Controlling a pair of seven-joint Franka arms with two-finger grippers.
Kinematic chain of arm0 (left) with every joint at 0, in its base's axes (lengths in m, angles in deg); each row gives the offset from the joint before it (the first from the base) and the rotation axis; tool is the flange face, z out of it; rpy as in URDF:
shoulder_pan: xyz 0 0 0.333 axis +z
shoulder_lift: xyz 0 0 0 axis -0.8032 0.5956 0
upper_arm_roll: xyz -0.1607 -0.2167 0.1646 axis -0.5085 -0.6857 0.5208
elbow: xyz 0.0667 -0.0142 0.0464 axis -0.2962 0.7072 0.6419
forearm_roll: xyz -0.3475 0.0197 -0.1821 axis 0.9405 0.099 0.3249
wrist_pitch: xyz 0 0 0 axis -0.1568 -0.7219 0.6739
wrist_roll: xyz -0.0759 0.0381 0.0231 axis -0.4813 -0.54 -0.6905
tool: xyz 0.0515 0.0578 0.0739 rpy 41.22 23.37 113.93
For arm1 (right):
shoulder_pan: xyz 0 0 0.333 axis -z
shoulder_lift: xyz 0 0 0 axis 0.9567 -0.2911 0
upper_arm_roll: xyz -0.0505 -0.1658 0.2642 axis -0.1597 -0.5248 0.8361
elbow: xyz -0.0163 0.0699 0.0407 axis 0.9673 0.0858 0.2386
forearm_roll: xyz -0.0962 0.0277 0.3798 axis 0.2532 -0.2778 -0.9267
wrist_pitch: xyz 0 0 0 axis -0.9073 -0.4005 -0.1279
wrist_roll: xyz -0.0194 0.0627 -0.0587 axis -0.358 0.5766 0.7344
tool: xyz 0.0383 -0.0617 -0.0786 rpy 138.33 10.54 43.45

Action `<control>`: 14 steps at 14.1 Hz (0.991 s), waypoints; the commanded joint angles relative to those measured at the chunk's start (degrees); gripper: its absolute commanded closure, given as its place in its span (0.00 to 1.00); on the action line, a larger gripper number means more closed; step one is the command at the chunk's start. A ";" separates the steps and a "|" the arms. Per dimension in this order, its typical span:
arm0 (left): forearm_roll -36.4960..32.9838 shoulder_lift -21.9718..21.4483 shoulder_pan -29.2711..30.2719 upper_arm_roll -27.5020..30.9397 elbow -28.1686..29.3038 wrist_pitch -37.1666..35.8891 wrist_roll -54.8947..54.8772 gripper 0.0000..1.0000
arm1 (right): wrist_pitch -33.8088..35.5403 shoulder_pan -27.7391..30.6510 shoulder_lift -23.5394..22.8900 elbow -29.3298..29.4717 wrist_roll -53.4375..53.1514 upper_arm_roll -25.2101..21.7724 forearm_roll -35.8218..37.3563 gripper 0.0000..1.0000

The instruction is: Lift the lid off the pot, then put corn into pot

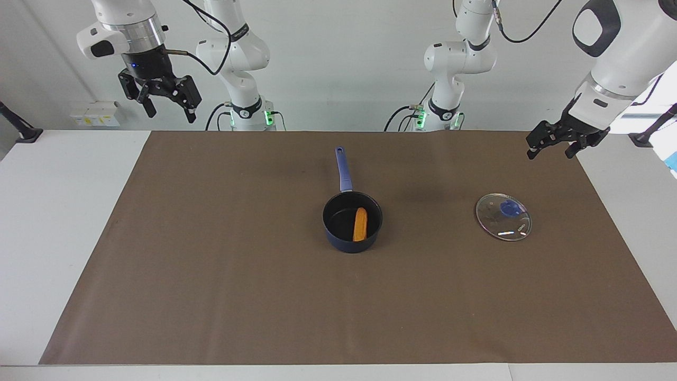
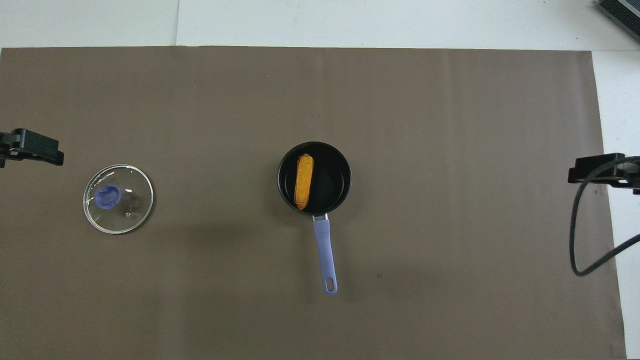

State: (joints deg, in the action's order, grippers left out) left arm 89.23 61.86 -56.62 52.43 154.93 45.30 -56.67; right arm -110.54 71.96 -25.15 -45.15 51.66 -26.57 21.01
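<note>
Corn [image 1: 360, 224] lying in the uncovered pot [image 1: 352, 221] mid-table, lid [image 1: 503, 217] flat near the left arm's end, left gripper [image 1: 553, 148] and right gripper [image 1: 166, 108] raised over opposite table ends, claws spread, empty.

Open pot [image 1: 351, 222], unobstructed above

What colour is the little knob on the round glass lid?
Blue. The knob sits on the round clear glass lid with a metal rim, showing best in the overhead view.
</note>
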 commanded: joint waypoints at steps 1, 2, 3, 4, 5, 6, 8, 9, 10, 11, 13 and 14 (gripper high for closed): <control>-1.04 -2.01 0.37 -0.59 1.25 -1.53 -0.79 0.00 | 1.04 0.58 1.02 -1.26 3.21 -1.76 -0.09 0.00; -1.04 -2.54 0.37 -0.59 1.87 -1.45 -0.88 0.00 | 0.51 0.58 0.94 -1.44 4.96 -1.77 -0.27 0.00; -1.04 -2.80 0.37 -0.59 2.31 -1.45 -0.88 0.00 | 0.42 0.58 0.85 -1.44 6.72 -1.86 -0.27 0.00; -1.04 -2.81 0.37 -0.59 2.40 -1.45 -0.88 0.00 | 0.42 0.58 0.76 -1.44 7.61 -1.86 -0.27 0.00; -1.04 -2.81 0.37 -0.59 2.40 -1.45 -0.88 0.00 | 0.51 0.50 0.76 -1.44 7.88 -1.77 -0.36 0.00; -1.04 -2.81 0.37 -0.59 2.40 -1.36 -0.79 0.00 | 0.51 0.50 0.85 -1.44 7.88 -1.77 -0.36 0.00; -1.04 -2.81 0.37 -0.59 2.31 -1.27 -0.70 0.00 | 0.95 0.50 0.76 -1.62 9.19 -1.77 -0.36 0.00; -1.04 -2.72 0.37 -0.50 2.22 -1.36 -0.79 0.00 | 1.03 0.50 0.76 -1.88 9.81 -1.77 -0.36 0.00; -1.04 -2.72 0.37 -0.50 1.96 -1.44 -0.79 0.00 | 1.04 0.50 0.76 -1.88 10.34 -1.77 -0.36 0.00; -1.13 -2.63 0.37 -0.50 1.70 -1.53 -0.79 0.00 | 1.12 0.50 0.76 -1.88 10.87 -1.77 -0.36 0.00; -1.30 -2.63 0.37 -0.50 1.35 -2.06 -0.79 0.00 | 1.39 0.41 0.94 -2.23 11.22 -1.77 -0.36 0.00; -1.39 -2.63 0.37 -0.50 1.00 -2.41 -0.79 0.00 | 1.56 0.32 0.94 -2.41 11.22 -1.77 -0.36 0.00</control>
State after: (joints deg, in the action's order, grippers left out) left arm 89.23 60.56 -56.62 52.27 155.44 44.00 -56.86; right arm -109.97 71.93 -25.15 -46.47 61.17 -28.57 20.97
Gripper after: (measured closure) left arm 0.000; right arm 0.000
